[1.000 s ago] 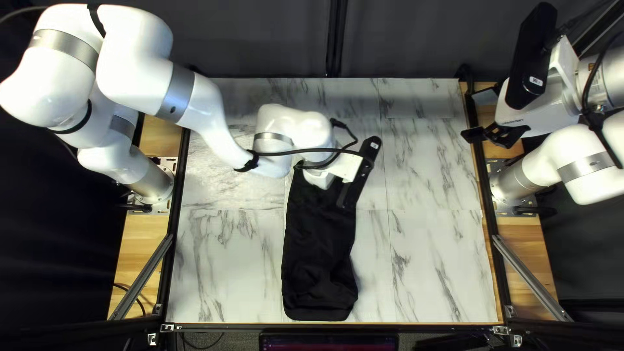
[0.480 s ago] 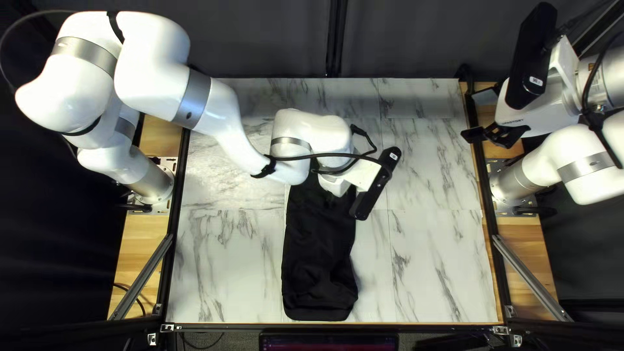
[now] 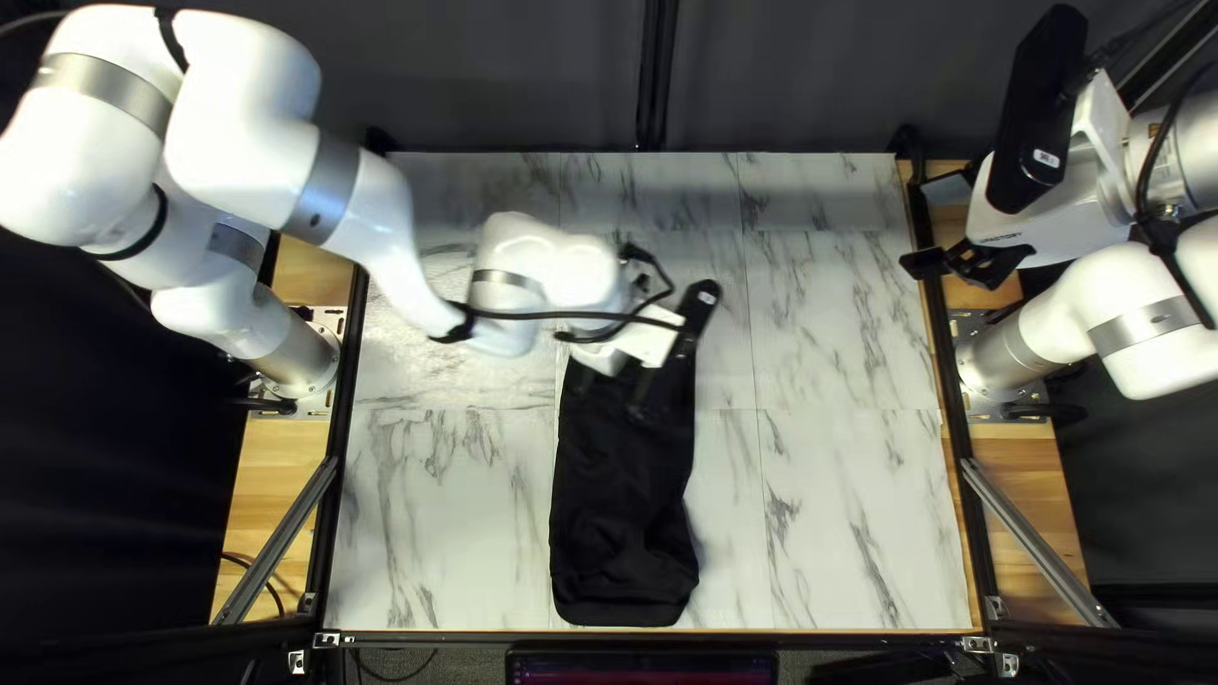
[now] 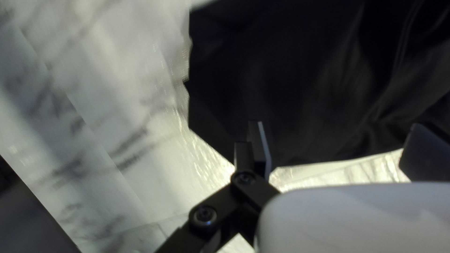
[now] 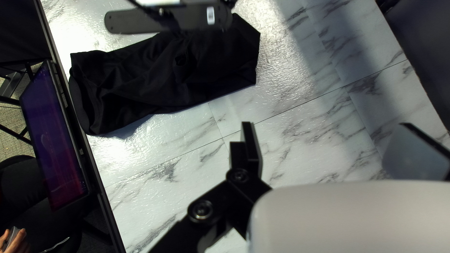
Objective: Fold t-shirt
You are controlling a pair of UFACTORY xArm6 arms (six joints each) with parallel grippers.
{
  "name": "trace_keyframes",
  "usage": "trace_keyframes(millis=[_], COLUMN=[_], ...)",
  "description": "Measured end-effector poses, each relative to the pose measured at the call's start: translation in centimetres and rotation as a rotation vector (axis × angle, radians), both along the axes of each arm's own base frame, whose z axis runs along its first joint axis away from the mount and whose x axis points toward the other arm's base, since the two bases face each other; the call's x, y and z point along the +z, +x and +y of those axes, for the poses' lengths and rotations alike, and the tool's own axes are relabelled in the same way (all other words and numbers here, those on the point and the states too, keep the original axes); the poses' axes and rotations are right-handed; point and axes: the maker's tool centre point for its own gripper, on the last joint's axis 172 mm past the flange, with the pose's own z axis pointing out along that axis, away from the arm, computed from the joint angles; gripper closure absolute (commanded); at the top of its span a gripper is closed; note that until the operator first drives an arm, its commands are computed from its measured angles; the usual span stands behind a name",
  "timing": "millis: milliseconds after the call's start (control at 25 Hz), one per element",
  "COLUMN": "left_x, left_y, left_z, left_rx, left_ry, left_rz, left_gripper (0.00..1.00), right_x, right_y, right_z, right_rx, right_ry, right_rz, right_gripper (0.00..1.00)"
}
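Note:
The black t-shirt (image 3: 622, 508) lies as a long narrow bundle on the table's middle, its far end partly hidden under my left arm. Over that far part is my left gripper (image 3: 624, 396), dark against the cloth. In the left wrist view my left gripper (image 4: 333, 150) has its fingers wide apart, with the shirt (image 4: 300, 79) below and ahead of them, not held. At the right edge of the table, my right gripper (image 3: 958, 264) hangs away from the shirt. The right wrist view shows my right gripper (image 5: 328, 145) open, and the shirt (image 5: 159, 75) beyond it.
The marble-patterned table (image 3: 850, 508) has a dark frame along its sides. A screen (image 3: 641, 667) stands at the near edge. In the right wrist view a person's hand (image 5: 16, 241) shows past that edge, beside the screen (image 5: 51, 136).
My left arm first swung right, then back left past its earlier place, still over the shirt's far part. The shirt and my right arm look unmoved.

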Motion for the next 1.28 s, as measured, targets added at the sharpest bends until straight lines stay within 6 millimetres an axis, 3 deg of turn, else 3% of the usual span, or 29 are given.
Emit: trace_keyframes(millis=[520, 880, 1280], left_x=[-3.9, -2.0, -2.5], left_y=[0.1, -0.6, -0.8], left_z=[2.5, 2.0, 2.4], left_rx=[0.048, 0.083, 0.102], left_ry=[0.16, 0.2, 0.216], left_rz=[-0.019, -0.008, -0.021], left_gripper=[0.0, 0.0, 0.0], right_x=[0.0, 0.0, 0.0], right_y=[0.0, 0.0, 0.0], right_z=[0.0, 0.0, 0.0], right_rx=[0.0, 0.0, 0.0], right_ry=[0.0, 0.0, 0.0], right_rz=[0.0, 0.0, 0.0], right_gripper=[0.0, 0.0, 0.0])
